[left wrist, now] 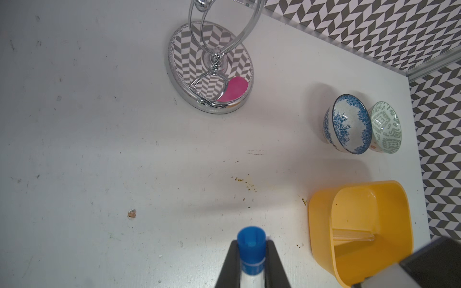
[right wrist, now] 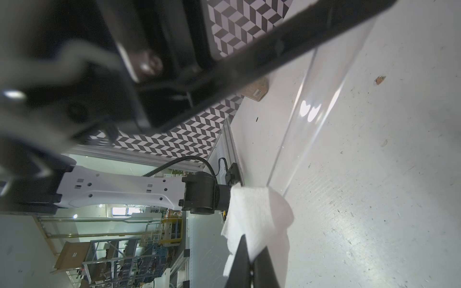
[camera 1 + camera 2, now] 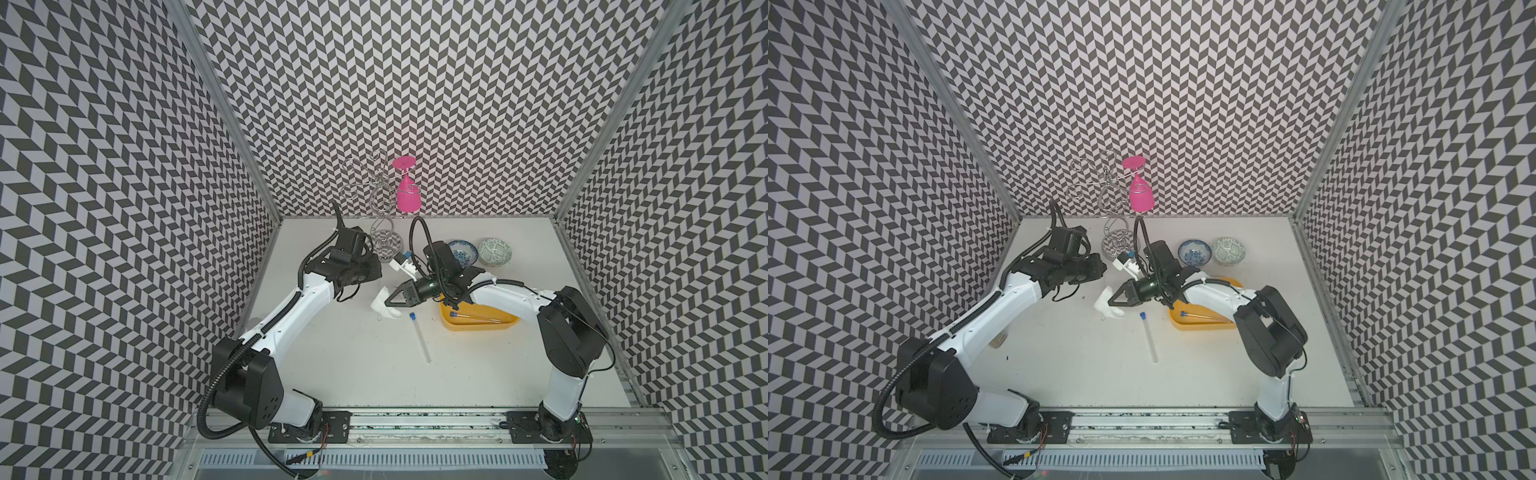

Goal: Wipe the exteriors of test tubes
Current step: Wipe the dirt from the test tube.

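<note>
Left gripper [image 1: 251, 243] clamped a test tube [image 2: 311, 119] by its blue cap [image 1: 251, 235], off the table [image 3: 353, 374]; right gripper [image 2: 252, 250] pinched the tissue [image 2: 257, 212] at the tube's far end. We judged wiping in hand; next, slide tissue along the glass.

Both top views look down on the whole counter [image 3: 353, 374]; wrist views sit close behind left end effector [image 1: 251, 245] and right end effector [image 2: 253, 249].
</note>
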Tool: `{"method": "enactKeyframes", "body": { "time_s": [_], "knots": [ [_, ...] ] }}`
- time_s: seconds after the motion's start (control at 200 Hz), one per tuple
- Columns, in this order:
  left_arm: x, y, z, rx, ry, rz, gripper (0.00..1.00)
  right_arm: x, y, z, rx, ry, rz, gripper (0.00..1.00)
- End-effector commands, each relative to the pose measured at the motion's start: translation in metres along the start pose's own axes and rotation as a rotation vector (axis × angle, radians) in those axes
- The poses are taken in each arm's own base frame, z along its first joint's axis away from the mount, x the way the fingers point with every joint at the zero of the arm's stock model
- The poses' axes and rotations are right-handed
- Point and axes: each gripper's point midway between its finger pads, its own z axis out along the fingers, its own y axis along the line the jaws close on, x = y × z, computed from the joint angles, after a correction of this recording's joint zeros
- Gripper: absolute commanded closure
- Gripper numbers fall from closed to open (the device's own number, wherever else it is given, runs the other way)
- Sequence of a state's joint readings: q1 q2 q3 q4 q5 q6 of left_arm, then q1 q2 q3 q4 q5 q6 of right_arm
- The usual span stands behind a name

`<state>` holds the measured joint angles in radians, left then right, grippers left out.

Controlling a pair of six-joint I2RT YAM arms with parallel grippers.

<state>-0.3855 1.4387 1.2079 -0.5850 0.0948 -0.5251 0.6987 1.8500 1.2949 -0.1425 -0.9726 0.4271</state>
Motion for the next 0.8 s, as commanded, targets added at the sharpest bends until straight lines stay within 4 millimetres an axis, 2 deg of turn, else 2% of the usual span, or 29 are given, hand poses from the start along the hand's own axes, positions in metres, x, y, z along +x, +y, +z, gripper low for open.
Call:
{"method": "enactKeyframes", "body": {
  "time_s": [0.0, 0.14, 0.366, 0.701, 0.796],
  "knots": [
    [-0.008, 0.0, -0.005, 0.0, -0.04, -0.015, 0.93, -0.003, -0.015, 0.002, 0.053, 0.011, -0.028, 1.0],
    [-0.003, 0.003, -0.005, -0.007, -0.035, -0.028, 0.93, -0.012, -0.015, 0.003, 0.058, 0.011, -0.046, 1.0],
    [0.004, -0.007, -0.007, 0.007, -0.028, -0.025, 0.93, -0.031, -0.016, 0.004, 0.051, -0.003, -0.065, 1.0],
    [0.011, -0.021, -0.007, 0.031, -0.021, -0.021, 0.93, -0.075, -0.042, -0.018, 0.085, -0.073, -0.06, 1.0],
    [0.013, -0.028, -0.007, 0.043, -0.018, -0.02, 0.93, -0.085, -0.046, -0.019, 0.081, -0.082, -0.061, 1.0]
  ]
}}
